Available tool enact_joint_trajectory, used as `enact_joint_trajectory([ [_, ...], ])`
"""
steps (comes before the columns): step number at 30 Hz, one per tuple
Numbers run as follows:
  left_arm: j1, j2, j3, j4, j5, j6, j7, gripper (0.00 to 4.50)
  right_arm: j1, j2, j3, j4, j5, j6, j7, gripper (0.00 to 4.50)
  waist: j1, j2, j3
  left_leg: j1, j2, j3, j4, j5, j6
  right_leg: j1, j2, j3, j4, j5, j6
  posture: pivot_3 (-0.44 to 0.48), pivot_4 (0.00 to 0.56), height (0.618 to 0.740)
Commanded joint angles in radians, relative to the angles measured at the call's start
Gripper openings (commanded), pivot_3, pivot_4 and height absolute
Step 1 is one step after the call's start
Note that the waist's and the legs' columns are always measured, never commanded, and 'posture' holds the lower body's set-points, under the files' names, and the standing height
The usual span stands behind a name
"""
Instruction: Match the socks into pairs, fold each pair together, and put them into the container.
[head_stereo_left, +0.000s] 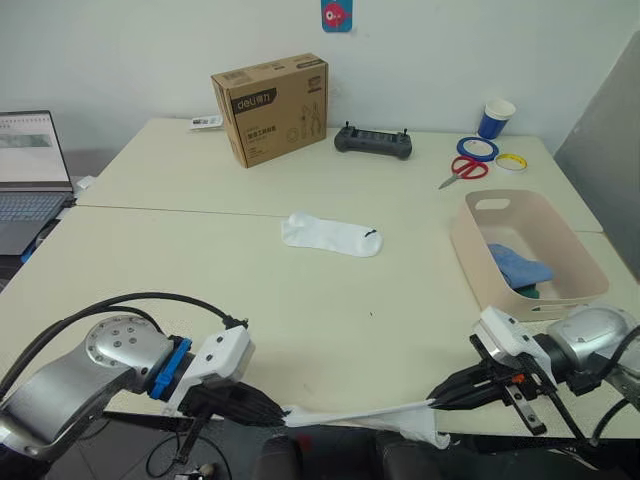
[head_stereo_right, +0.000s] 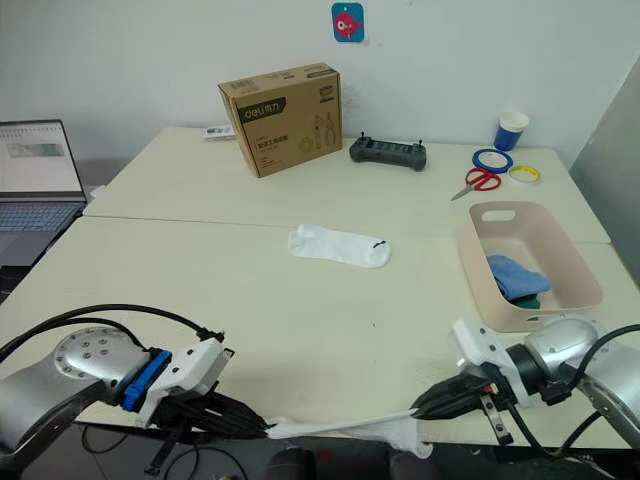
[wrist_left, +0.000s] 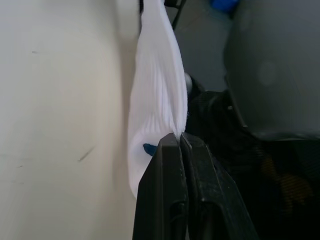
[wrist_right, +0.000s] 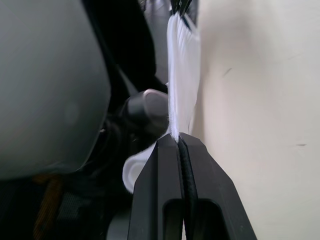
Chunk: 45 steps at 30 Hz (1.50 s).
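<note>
I see left tool clamped on one end of white sock | right tool clamped on other end | sock stretched along bench edge, bottom centre | second white sock mid-frame | container right, holding blue sock

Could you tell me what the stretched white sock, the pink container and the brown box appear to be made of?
The stretched white sock: ribbed knit fabric, judging by its fine ridges.
The pink container: probably moulded plastic, smooth and matte, with rounded corners and a slot handle.
The brown box: printed cardboard.
</note>
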Motion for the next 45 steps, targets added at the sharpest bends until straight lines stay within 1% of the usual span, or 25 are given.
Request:
enact_joint_trajectory([
  [1, -0.073, -0.063, -0.063, 0.101, 0.093, -0.033, 0.01, 0.0, -0.048, 0.04, 0.053, 0.109, -0.104, -0.045, 0.007, 0.03, -0.001, -0.001, 0.0, 0.0, 0.0, 0.0, 0.0, 0.0, 0.0, 0.0, 0.0, 0.0, 0.0, 0.0, 0.0, 0.0, 0.15, 0.74],
  [2, -0.092, -0.08, -0.076, 0.126, 0.113, -0.041, 0.01, 0.0, -0.061, 0.057, 0.065, 0.139, -0.127, -0.057, 0.007, 0.03, -0.001, -0.002, 0.0, -0.001, 0.0, 0.001, 0.0, 0.0, 0.0, 0.0, 0.0, 0.0, 0.0, 0.0, 0.0, 0.0, 0.15, 0.74],
  [4, -0.147, -0.117, -0.126, 0.207, 0.216, -0.107, 0.02, 0.0, -0.098, 0.098, 0.1, 0.224, -0.208, -0.135, 0.017, 0.03, 0.0, -0.001, 0.0, -0.003, 0.0, 0.001, 0.0, 0.0, 0.0, 0.001, 0.0, 0.0, 0.0, 0.0, 0.001, 0.0, 0.15, 0.74],
  [6, -0.19, -0.148, -0.153, 0.259, 0.264, -0.137, 0.019, 0.0, -0.135, 0.132, 0.117, 0.298, -0.263, -0.184, 0.019, 0.03, 0.001, -0.001, 0.0, -0.004, 0.001, 0.0, 0.0, 0.0, 0.0, 0.0, 0.002, 0.0, 0.001, 0.003, 0.005, 0.0, 0.15, 0.74],
  [11, -0.28, -0.219, -0.168, 0.325, 0.29, -0.108, 0.02, 0.0, -0.224, 0.18, 0.143, 0.421, -0.361, -0.275, 0.044, 0.03, 0.002, -0.001, 0.0, -0.006, 0.001, -0.002, -0.001, 0.0, 0.001, -0.001, 0.003, -0.001, 0.001, 0.002, 0.005, 0.0, 0.15, 0.74],
  [17, -0.329, -0.244, -0.175, 0.376, 0.315, -0.068, 0.018, 0.0, -0.278, 0.239, 0.158, 0.492, -0.422, -0.33, 0.057, 0.03, 0.002, -0.001, 0.0, -0.006, 0.001, -0.003, -0.001, 0.0, 0.001, -0.001, 0.004, -0.002, 0.001, 0.002, 0.006, 0.0, 0.15, 0.74],
  [25, -0.372, -0.297, -0.154, 0.414, 0.295, 0.058, 0.045, 0.0, -0.307, 0.285, 0.164, 0.551, -0.496, -0.388, 0.053, 0.03, 0.001, -0.001, 0.0, -0.006, 0.001, -0.003, 0.0, 0.0, 0.001, 0.001, 0.003, -0.001, 0.002, 0.003, 0.008, 0.0, 0.15, 0.74],
  [30, -0.374, -0.291, -0.154, 0.412, 0.301, 0.059, 0.034, 0.0, -0.328, 0.306, 0.158, 0.583, -0.52, -0.407, 0.052, 0.03, -0.003, -0.001, 0.0, -0.005, 0.001, -0.003, 0.001, 0.0, 0.001, 0.001, 0.003, -0.001, 0.003, 0.004, 0.008, 0.0, 0.15, 0.74],
  [35, -0.373, -0.291, -0.145, 0.411, 0.303, 0.078, 0.051, 0.0, -0.347, 0.329, 0.157, 0.607, -0.533, -0.419, 0.045, 0.03, -0.004, -0.001, 0.0, -0.005, 0.001, -0.003, 0.001, 0.0, 0.001, 0.001, 0.003, -0.001, 0.002, 0.004, 0.008, 0.0, 0.15, 0.74],
  [40, -0.368, -0.312, -0.09, 0.403, 0.271, 0.156, 0.125, 0.0, -0.361, 0.345, 0.154, 0.635, -0.555, -0.437, 0.046, 0.03, -0.003, -0.001, 0.0, -0.005, 0.001, -0.003, 0.001, 0.0, 0.001, 0.001, 0.003, -0.001, 0.003, 0.004, 0.008, 0.0, 0.15, 0.74],
  [45, -0.326, -0.281, -0.065, 0.375, 0.258, 0.162, 0.119, 0.0, -0.357, 0.348, 0.154, 0.634, -0.557, -0.441, 0.048, 0.03, -0.004, -0.001, 0.0, -0.005, 0.001, -0.003, 0.001, 0.0, 0.001, 0.001, 0.003, -0.001, 0.003, 0.004, 0.008, 0.0, 0.15, 0.74],
])
